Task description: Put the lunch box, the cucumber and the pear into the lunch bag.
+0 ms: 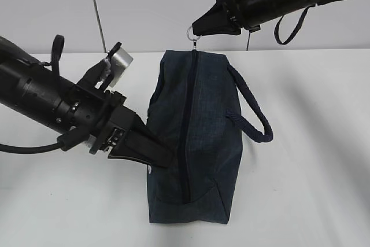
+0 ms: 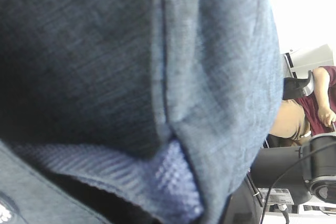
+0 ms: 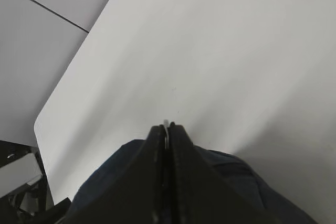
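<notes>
The dark navy lunch bag lies on the white table, its zipper running closed along the top. At the far end, my right gripper is shut on the silver ring pull; a sliver of the ring shows between the closed fingertips. My left gripper is shut against the bag's left side, holding fabric or handle strap. Navy fabric and a ribbed strap fill the left wrist view, hiding the jaws. One loop handle hangs on the right. Lunch box, cucumber and pear are out of view.
The white table spreads all round the bag, with a pale wall behind. The right wrist view shows the table's rounded corner and the wall beyond. A person in a red shirt and dark equipment sit at the right of the left wrist view.
</notes>
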Controlling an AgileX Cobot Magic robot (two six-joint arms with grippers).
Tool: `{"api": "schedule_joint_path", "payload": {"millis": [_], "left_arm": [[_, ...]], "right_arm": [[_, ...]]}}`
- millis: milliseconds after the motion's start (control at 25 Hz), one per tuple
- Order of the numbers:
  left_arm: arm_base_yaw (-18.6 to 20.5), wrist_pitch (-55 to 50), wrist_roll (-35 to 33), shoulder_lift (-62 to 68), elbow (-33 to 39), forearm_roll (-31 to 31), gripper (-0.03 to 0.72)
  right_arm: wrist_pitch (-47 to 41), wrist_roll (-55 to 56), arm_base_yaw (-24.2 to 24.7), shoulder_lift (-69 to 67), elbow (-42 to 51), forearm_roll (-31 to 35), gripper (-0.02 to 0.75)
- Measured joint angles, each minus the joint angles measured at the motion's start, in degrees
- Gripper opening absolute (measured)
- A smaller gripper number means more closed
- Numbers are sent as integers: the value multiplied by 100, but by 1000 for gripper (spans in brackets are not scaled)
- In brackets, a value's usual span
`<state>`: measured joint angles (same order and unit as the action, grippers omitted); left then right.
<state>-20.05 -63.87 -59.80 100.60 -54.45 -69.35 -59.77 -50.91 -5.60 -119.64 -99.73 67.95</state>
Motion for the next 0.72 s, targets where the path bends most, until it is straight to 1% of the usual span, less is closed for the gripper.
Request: {"api": "schedule_joint_path", "payload": {"millis": [320, 600, 720], "left_arm": [[0, -11, 15, 0, 0, 43, -15], [0, -37, 20, 0, 0, 144, -15], [0, -77, 125, 0, 0, 170, -11]], "right_arm": [[-110, 335, 137, -521, -427, 4, 6], [-270, 452, 203, -746, -494, 14, 6], [-393, 462, 203, -746, -494, 48, 6]]}}
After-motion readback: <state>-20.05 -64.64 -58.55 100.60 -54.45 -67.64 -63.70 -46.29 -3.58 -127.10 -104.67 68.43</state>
